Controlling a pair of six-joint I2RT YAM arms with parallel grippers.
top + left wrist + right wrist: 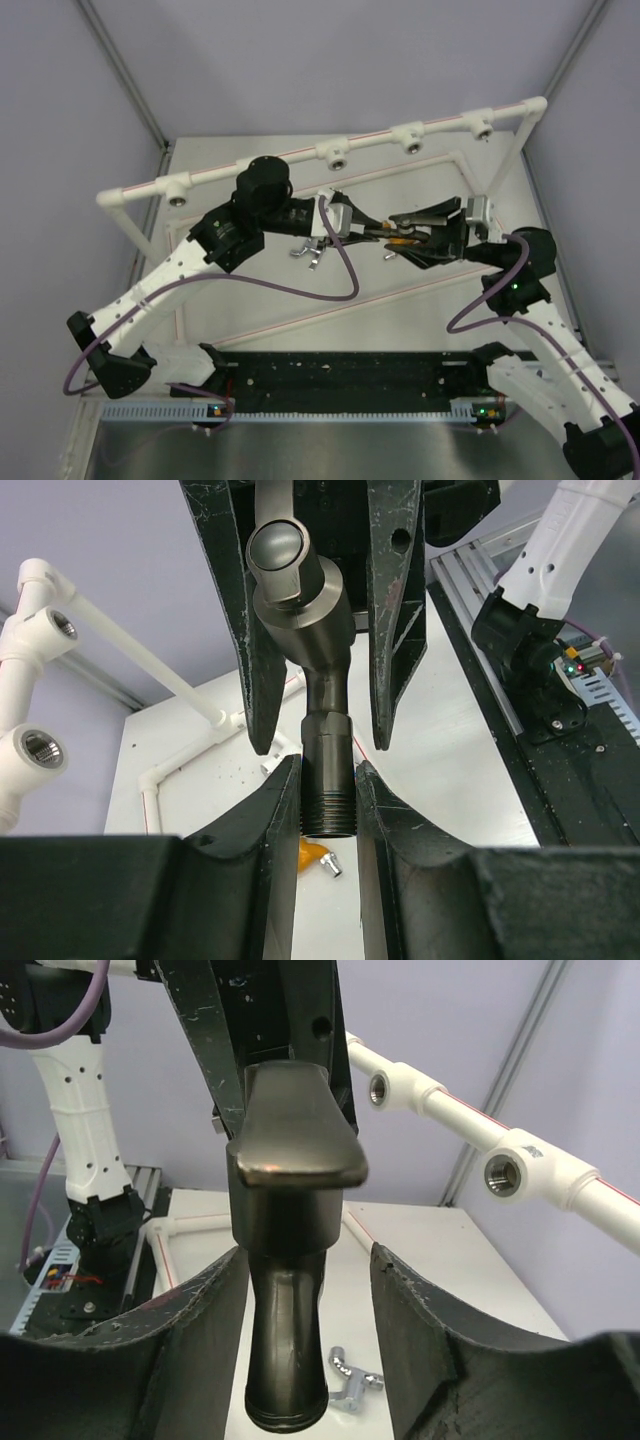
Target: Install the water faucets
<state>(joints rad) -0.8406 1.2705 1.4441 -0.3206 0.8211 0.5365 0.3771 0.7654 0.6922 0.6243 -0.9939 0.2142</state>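
Top view: left gripper [370, 229] and right gripper [410, 228] meet nose to nose mid-table, in front of the white pipe rail [447, 125]. A silver tap [310, 250] lies loose nearby.

Left wrist: dark grey tap [318, 670] is up in the air, its threaded end pinched tight by the left fingers [250, 830].

Right wrist: right jaws straddle its body with a gap on one side, so slack.

Looks like a handover. Next, I'd guess, the thread needs lining up square with a socket [500, 1172].
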